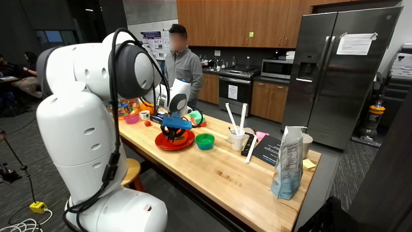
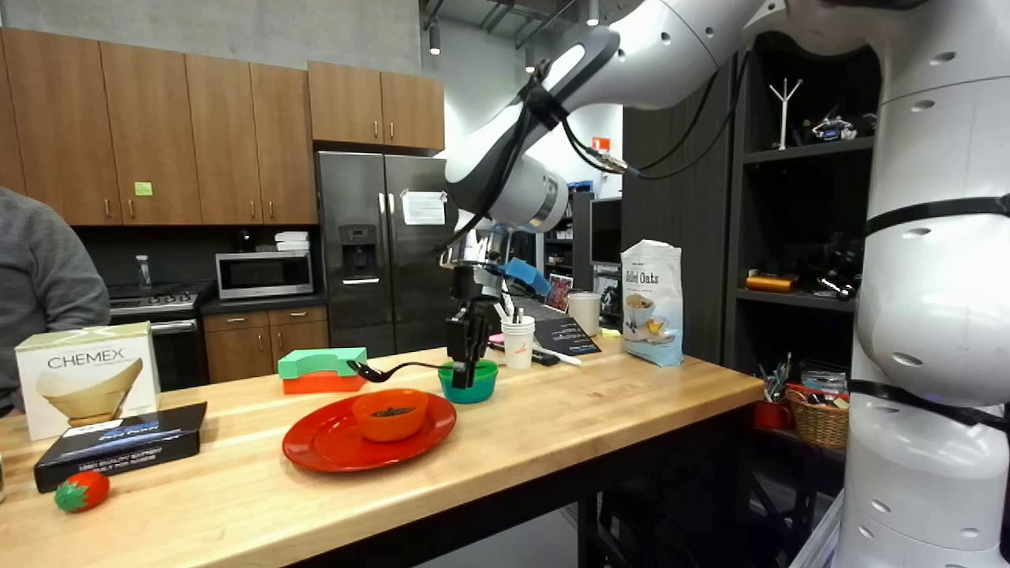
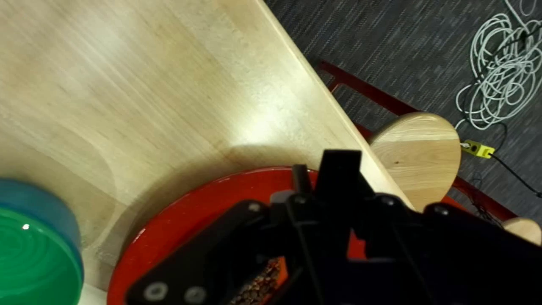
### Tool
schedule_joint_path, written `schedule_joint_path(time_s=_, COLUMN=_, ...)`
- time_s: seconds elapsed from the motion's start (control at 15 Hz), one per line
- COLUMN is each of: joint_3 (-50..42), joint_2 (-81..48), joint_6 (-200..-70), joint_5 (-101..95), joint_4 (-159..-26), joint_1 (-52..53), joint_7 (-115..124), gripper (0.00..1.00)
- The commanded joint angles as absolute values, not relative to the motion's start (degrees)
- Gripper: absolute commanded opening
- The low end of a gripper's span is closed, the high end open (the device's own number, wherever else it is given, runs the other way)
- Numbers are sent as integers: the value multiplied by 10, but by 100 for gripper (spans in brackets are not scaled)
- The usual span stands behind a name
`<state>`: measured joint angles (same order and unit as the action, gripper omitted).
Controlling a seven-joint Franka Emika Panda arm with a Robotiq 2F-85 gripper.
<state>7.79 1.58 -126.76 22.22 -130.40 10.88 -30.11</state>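
a pale wooden worktop (image 2: 552, 406) carries the whole spread. in an exterior view a rolled oats bag (image 2: 656, 304) stands upright at two o'clock from the red plate (image 2: 312, 442) and a chemex box (image 2: 93, 394) stands at nine o'clock, both well apart from it, which probably leaves working room over the middle.

the plate lies flat near the worktop's edge, set under the orange bowl (image 2: 390, 428) most likely to catch whatever drops. the green bowl (image 2: 485, 384) sits upright just beside the plate at two o'clock, seemingly so that both bowls lie within one short reach.

the black serving spoon (image 2: 379, 375) lies roughly level, its scoop pointing to nine o'clock from the fingers (image 2: 465, 377) and showing above the orange bowl, at about eleven o'clock from it. it is held by the handle, presumably to keep the scoop free; whether the scoop is right over the bowl or behind it i cannot tell.

the fingers point down and stand narrow, pinched on that thin handle with hardly a gap. in the wrist view they hang over the plate, and the handle between them is mostly hidden. they seem clear of both bowls.

smallest of all, dark brown bean-like bits (image 2: 393, 411) lie in the orange bowl, which keeps them gathered.
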Motion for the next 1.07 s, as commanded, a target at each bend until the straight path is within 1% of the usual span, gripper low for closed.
schedule_joint_path(time_s=0.0, joint_3=78, joint_2=11, joint_6=-1240, joint_5=265, joint_4=-1286, joint_1=103, joint_7=-309, gripper=6)
schedule_joint_path(time_s=0.4, joint_3=77, joint_2=11, joint_6=-1206, joint_5=306, joint_4=-1277, joint_1=101, joint_7=-296, gripper=6)
schedule_joint_path(time_s=0.47, joint_3=62, joint_2=-37, joint_6=-1210, joint_5=293, joint_4=-1270, joint_1=84, joint_7=-334, gripper=6)
schedule_joint_path(time_s=1.0, joint_3=62, joint_2=-130, joint_6=-1207, joint_5=296, joint_4=-1231, joint_1=23, joint_7=-415, gripper=6)
